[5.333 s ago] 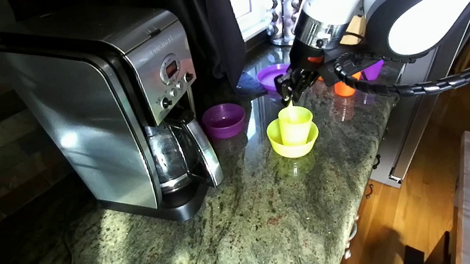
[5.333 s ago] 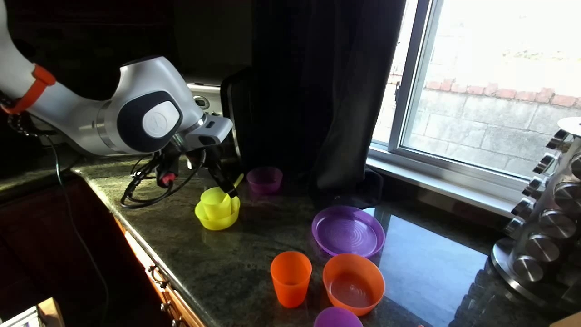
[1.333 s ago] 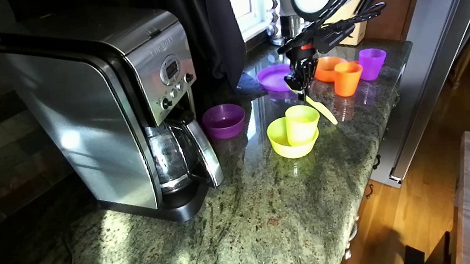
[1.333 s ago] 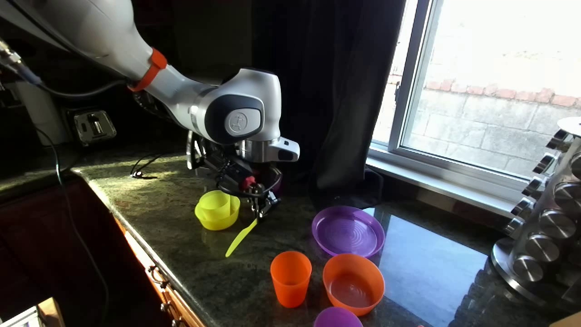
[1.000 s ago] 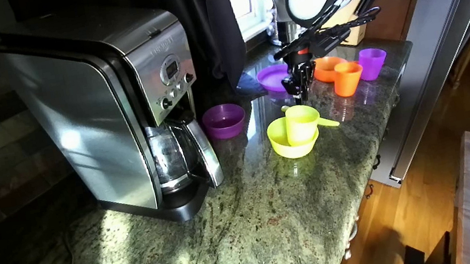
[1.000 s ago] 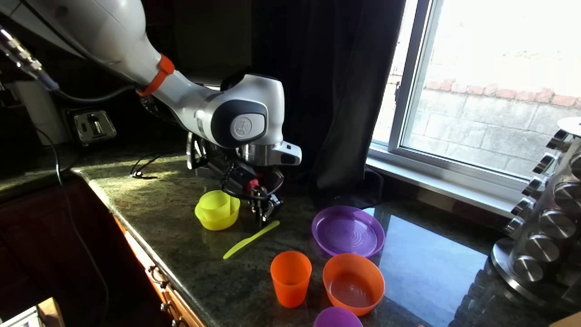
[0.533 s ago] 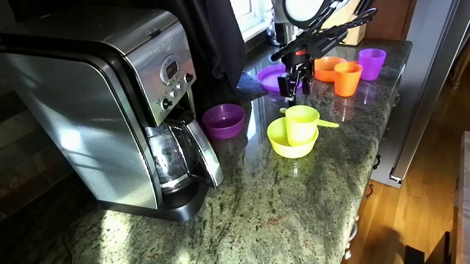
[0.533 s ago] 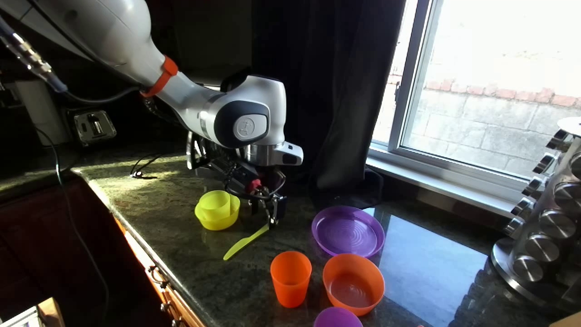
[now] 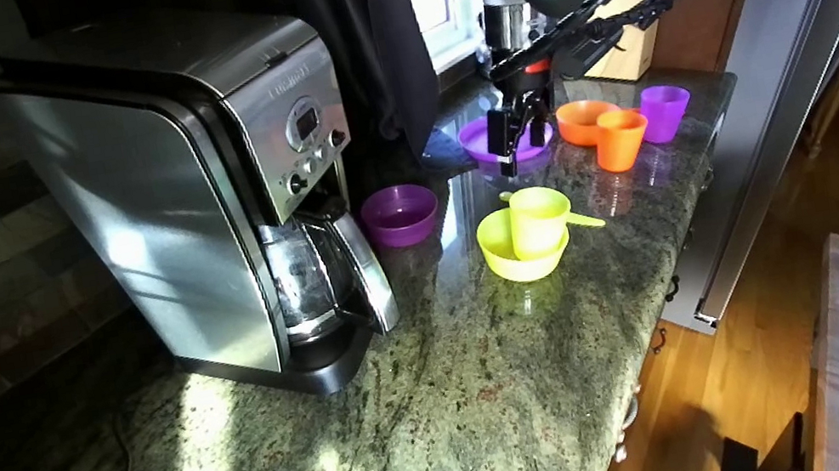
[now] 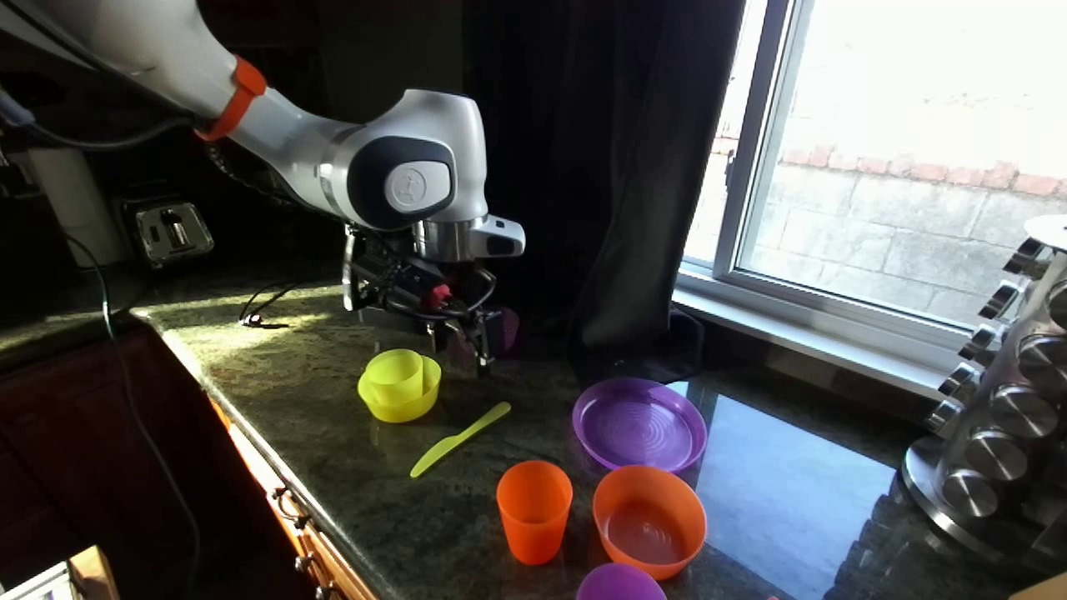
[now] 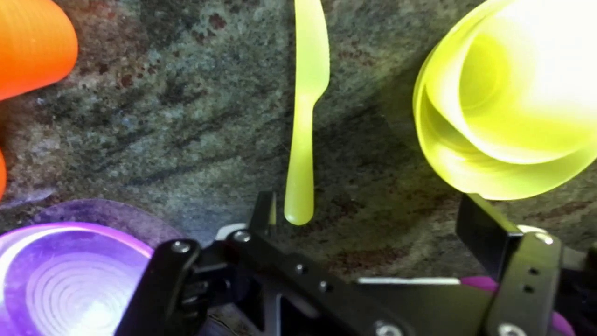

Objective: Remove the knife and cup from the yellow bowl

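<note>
Over the bench, the claw hangs spread and empty, with the knife lying flat below it, apart from the yellow bowl (so that half the job looks done). The cup stands inside the bowl, and the next move seems to call for shifting over it, gripping its rim and lifting straight up without dragging the bowl along.

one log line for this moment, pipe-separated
yellow knife: on counter | yellow cup: inside yellow bowl | pincer: open, nothing held | remaining: cup removal
</note>
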